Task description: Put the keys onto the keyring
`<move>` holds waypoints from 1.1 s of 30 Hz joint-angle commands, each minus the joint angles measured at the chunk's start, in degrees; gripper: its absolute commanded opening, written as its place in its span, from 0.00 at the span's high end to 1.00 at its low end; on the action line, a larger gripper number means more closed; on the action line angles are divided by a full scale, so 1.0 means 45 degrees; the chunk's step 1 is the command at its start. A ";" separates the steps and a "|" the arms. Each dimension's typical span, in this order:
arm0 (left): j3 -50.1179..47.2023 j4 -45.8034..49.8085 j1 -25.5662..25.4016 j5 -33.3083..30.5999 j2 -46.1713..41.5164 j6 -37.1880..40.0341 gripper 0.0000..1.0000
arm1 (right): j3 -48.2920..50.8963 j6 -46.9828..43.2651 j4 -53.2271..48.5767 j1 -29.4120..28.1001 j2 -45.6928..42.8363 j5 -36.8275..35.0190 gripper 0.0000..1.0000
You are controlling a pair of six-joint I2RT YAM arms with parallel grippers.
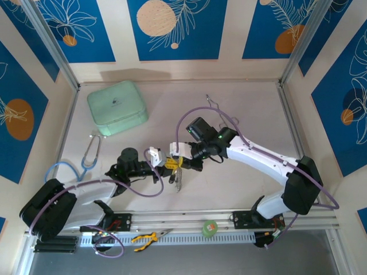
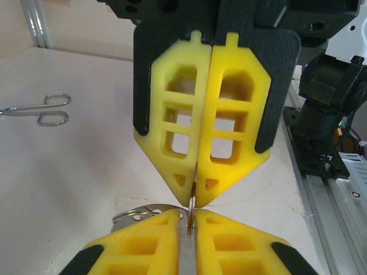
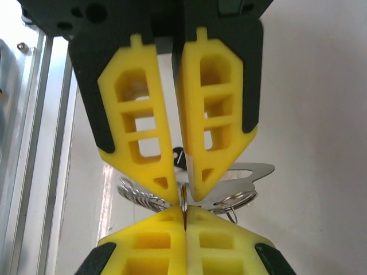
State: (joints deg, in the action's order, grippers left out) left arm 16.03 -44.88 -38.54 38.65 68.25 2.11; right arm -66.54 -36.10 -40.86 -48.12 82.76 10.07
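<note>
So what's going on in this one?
The left gripper and the right gripper meet tip to tip, only the right one shut on the thin keyring, seen edge-on between them. A flat metal piece, likely a key, sits just behind; whether it is threaded on can't be told.

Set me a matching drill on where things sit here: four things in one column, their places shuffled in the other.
1 green case
2 stethoscope
3 tape roll
4 keyring

A near edge, in the middle
B far left of the table
C pinched by the right gripper only
D left side, nearer than the case

Pairs: 1-B, 2-D, 3-A, 4-C
</note>
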 commanded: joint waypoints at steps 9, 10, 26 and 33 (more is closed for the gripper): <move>0.0514 0.0119 -0.0059 0.0647 0.0067 0.0360 0.90 | -0.1023 -0.0164 -0.0685 -0.0478 0.0416 0.0258 1.00; 0.0519 0.0111 -0.0060 0.0684 0.0064 0.0371 0.91 | -0.1051 -0.0163 -0.0680 -0.0488 0.0452 0.0286 1.00; 0.0500 0.0082 -0.0064 0.1251 0.0122 0.0332 1.00 | -0.0676 0.0391 0.0301 -0.0218 0.0308 0.0664 1.00; 0.0110 -0.0738 -0.0058 0.0932 -0.0108 0.0127 1.00 | 0.1906 0.2002 0.3884 0.1043 -0.1533 0.2315 0.70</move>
State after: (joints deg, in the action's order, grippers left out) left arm 16.56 -43.55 -38.46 41.36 68.40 3.29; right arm -61.84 -31.68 -34.81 -45.80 80.47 13.52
